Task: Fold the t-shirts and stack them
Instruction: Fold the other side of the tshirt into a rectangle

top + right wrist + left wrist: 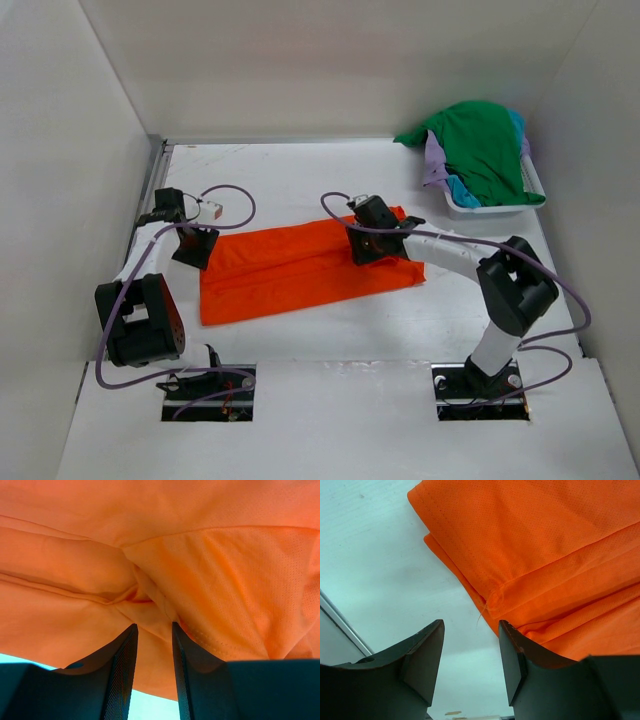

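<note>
Four t-shirts appear, one of them in work: the orange t-shirt (290, 270) lies on the bench (300, 170) as a long doubled band stretched between the two hands, its one end just ahead of the left hand (195, 247) and its other end under and just past the right hand (368, 245). The left hand is spread, its fingers parted with bare bench between them, and the layered corner of the orange cloth sits just ahead and to one side of them, at or near one fingertip. The right hand is drawn nearly together over a gathered tuck of the same cloth, the puckers running in toward its fingertips, but its fingers are still parted, not yet pinching the shirt. The fabric is a thin perforated knit: light, limp and liable to slide layer over layer, so it will sag and unfold if lifted at a single point. The better hold is judged to be at a hemmed edge or corner, through all layers at once, with both ends carried level. Well beyond the right hand, the dark green t-shirt (485, 140) is heaped over a white basket (500, 207), with the teal t-shirt (458, 190) and the lavender t-shirt (433, 160) showing only as slivers beneath it. How many layers the orange band holds and where its sleeves and collar lie cannot be made out.
</note>
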### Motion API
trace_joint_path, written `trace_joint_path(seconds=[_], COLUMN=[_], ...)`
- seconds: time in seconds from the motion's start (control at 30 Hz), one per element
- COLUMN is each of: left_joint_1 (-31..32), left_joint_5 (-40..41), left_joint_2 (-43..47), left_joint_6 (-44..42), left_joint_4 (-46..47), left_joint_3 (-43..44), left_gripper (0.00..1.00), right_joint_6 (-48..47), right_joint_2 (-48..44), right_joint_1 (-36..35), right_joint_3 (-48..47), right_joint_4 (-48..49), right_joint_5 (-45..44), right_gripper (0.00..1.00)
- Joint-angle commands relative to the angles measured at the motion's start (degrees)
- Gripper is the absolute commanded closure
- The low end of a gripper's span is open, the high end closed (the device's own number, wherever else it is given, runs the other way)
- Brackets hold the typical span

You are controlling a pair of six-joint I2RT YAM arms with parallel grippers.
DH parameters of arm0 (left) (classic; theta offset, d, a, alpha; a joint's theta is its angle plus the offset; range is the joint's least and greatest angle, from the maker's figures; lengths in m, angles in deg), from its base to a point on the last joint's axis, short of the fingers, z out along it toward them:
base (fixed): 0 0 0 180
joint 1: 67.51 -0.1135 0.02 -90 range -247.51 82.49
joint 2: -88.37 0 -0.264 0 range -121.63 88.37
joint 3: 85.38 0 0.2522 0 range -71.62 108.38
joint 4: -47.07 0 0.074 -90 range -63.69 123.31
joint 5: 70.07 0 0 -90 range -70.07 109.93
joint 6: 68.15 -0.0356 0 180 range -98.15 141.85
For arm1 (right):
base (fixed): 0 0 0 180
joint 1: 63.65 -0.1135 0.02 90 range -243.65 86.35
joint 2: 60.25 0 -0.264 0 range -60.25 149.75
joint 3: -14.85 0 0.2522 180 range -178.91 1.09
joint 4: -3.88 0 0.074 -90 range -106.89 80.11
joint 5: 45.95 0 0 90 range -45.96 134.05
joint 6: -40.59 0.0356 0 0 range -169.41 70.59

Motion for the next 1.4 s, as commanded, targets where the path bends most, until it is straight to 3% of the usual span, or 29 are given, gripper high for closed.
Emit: trace_joint_path(seconds=[0.0,0.7,1.27,1.37], left_joint_1=[0.37,0.46,0.28,0.28], left_joint_5=[-0.57,-0.48,-0.57,-0.57], left_joint_2=[-0.17,-0.61,-0.87,-0.96], left_joint_6=[0.43,0.34,0.07,0.07], left_joint_4=[0.8,0.8,1.06,1.15], left_joint_3=[-0.46,-1.25,-1.43,-1.51], left_gripper=[0.54,0.54,0.54,0.54], right_joint_6=[2.44,3.76,4.64,4.91], right_joint_2=[-5.35,0.01,2.91,3.26], right_joint_1=[0.02,1.52,0.47,0.47], right_joint_3=[0.13,-0.92,-3.99,-4.08], right_joint_4=[1.77,2.38,3.44,4.14], right_joint_5=[-0.57,-0.31,0.66,0.66], right_gripper=[0.62,0.66,0.84,1.0])
